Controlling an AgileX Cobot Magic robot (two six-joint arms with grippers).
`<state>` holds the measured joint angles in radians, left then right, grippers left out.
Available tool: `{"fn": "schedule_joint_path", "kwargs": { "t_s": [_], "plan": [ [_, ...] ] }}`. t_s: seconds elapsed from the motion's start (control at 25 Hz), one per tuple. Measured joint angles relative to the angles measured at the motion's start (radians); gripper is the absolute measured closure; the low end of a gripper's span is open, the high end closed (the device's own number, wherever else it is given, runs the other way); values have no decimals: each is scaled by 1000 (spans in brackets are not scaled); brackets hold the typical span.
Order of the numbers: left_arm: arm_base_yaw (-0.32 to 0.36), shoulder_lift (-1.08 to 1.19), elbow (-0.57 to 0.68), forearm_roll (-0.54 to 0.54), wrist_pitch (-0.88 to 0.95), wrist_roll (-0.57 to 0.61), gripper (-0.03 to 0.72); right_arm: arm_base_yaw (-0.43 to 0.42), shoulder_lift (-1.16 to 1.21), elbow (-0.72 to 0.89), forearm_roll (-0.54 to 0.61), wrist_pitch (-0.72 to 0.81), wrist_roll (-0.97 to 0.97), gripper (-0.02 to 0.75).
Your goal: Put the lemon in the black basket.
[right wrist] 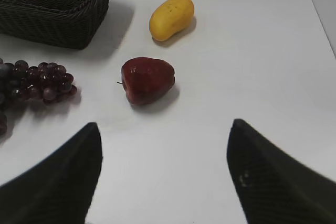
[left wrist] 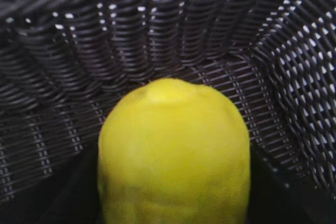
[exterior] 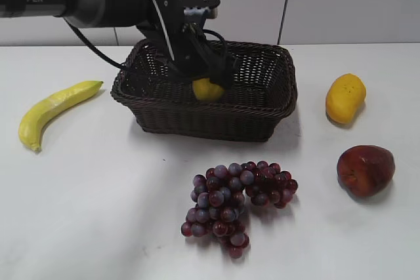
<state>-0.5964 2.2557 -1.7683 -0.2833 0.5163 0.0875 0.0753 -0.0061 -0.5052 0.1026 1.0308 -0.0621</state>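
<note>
Grapes, apple near black basket.

Yellow lemon inside dark woven black basket

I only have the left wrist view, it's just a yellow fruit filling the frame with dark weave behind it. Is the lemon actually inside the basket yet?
Observer: Yes. In the exterior view the lemon sits below the rim of the black basket, with the left gripper reaching in over it.
Operator: Is the right arm anywhere near?
Observer: No. The right gripper hangs open over bare table, beyond the red apple.
Operator: Anything else on the table?
Observer: A banana lies left of the basket, grapes in front of it, and an orange-yellow fruit to its right.
</note>
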Motion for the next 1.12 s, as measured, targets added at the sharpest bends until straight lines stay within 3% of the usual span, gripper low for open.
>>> {"fn": "schedule_joint_path", "kwargs": {
  "t_s": [0.12,0.28,0.6,0.88,1.12],
  "plan": [
    [0,18,0,-5,16,0,134,0,0,0,0,0,0,178],
    [2,16,-17,-13,36,0,23,0,0,0,0,0,0,178],
    [37,-61,-159,5,275,0,69,0,0,0,0,0,0,178],
    [190,-131,-254,84,642,0,102,0,0,0,0,0,0,178],
    [345,-159,-213,148,688,-3,112,0,0,0,0,0,0,178]
  ]
}}
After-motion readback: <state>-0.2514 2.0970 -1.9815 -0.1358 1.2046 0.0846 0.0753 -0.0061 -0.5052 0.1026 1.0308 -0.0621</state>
